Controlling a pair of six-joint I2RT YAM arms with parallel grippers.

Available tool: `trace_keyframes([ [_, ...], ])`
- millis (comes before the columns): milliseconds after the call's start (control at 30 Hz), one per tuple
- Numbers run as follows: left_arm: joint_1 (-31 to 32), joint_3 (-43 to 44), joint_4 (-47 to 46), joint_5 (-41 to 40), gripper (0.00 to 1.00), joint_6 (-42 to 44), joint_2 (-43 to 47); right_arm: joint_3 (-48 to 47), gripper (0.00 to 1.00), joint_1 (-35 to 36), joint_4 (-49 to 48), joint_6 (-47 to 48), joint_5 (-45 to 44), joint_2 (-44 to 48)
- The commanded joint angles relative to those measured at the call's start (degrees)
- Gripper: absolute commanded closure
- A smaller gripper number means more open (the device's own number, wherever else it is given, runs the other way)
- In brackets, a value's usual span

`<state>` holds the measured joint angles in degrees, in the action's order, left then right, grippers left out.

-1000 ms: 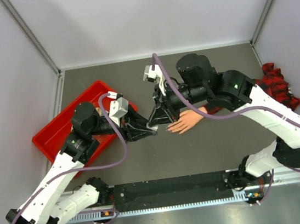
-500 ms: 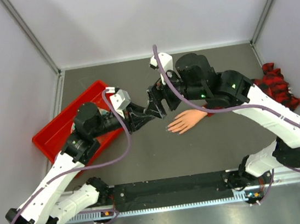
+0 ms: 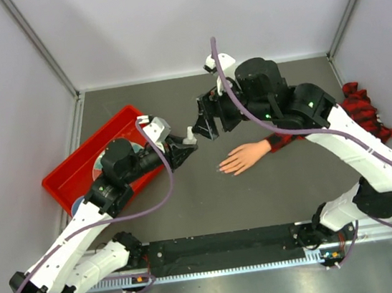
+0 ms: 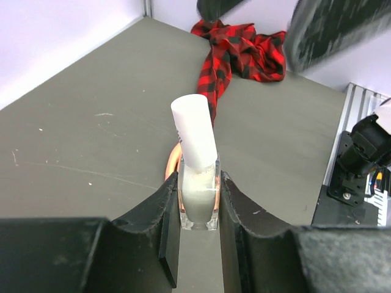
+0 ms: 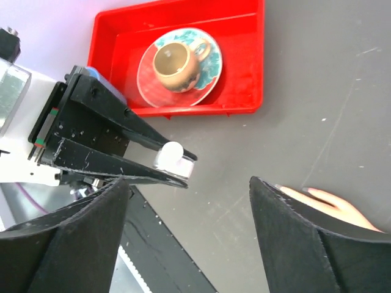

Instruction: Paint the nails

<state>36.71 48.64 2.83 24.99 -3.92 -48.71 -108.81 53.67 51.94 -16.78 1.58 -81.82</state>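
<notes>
The peach fake hand [image 3: 246, 156] lies palm down mid-table, its tiny nails [image 3: 222, 166] pointing left; its red-and-black plaid sleeve [image 3: 361, 114] trails right. My left gripper [image 3: 184, 146] is shut on a small clear bottle [image 3: 189, 134] with a white cap on, held upright above the table left of the fingers. In the left wrist view the bottle [image 4: 198, 183] is pinched between both pads. My right gripper [image 3: 204, 120] hangs open just above and right of the bottle, empty. From the right wrist I see the bottle [image 5: 174, 160] and the fingertips [image 5: 313, 192].
A red tray [image 3: 76, 166] sits at the left, under the left arm; it holds a brown cup [image 5: 174, 61] on a patterned saucer. Light walls close in the table on three sides. The black rail [image 3: 223, 244] runs along the near edge.
The two grippers met at the bottle near the fingertips; the right one has opened and pulled back. The left gripper has moved the bottle slightly away from the hand.
</notes>
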Motion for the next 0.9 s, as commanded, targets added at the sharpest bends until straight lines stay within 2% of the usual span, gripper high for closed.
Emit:
trace_keyframes([
  [0,0.21,-0.22,-5.82,-0.56,1.0,-0.73,0.28,-2.1,0.31,-0.5,-1.67,0.25,5.35,-2.29],
  [100,0.12,-0.39,-5.91,-0.3,1.0,-1.26,0.28,-1.93,0.41,-0.76,-1.93,0.52,6.15,-3.08],
  [500,0.2,-0.48,-6.08,1.11,1.0,-1.88,-0.25,-1.31,0.6,-0.94,-2.99,1.04,11.77,-4.75],
  [867,0.21,-0.3,-5.29,2.87,1.0,-1.79,-0.95,-2.37,0.59,-0.94,-2.02,2.62,9.75,-6.24],
])
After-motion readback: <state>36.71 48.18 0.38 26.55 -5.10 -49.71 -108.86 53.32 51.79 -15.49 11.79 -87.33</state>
